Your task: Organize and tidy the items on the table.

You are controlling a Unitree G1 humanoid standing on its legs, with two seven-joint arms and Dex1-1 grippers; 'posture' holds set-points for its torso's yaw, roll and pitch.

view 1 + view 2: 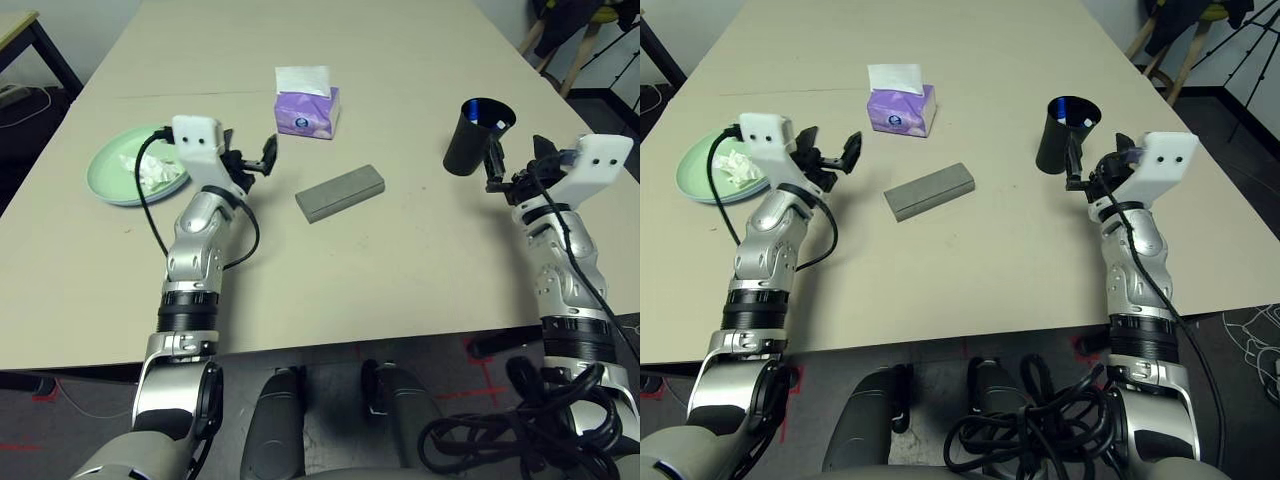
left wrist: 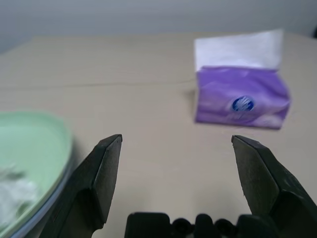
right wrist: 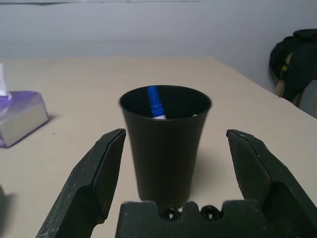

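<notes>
The grey glasses case (image 1: pixel 340 193) is taken as the landmark; it lies closed and flat near the middle of the pale tabletop (image 1: pixel 400 270). Beyond it, near but apart, the purple tissue box (image 1: pixel 307 108) is stood with a white sheet raised from its top. Well to the left of the case, the light-green plate (image 1: pixel 112 165) is seen stacked on a light-blue one, with crumpled white tissue (image 1: pixel 152 172) lying in it. Well to the right of the case, the black cup (image 1: pixel 474 135) is stood upright, and a blue-and-white stick-like item (image 3: pixel 154 102) is seen inside it.

The left gripper (image 1: pixel 252 160) is held between the plate and the case, well above the tabletop, with its jaws spread wide and nothing between them. The right gripper (image 1: pixel 515 160) is held just beside the cup on the side away from the case, also wide apart and empty; in the right wrist view the cup is framed squarely between the two fingers (image 3: pixel 96 173).

Most items appear already gathered, so the tidying is judged to be late in its course. The step in hand seems to be the left gripper's move to the plate. For a grasp of the cup, the right gripper would have to be carried forward until the cup wall sits between the jaws, then closed gently so that the cup is not tipped.
</notes>
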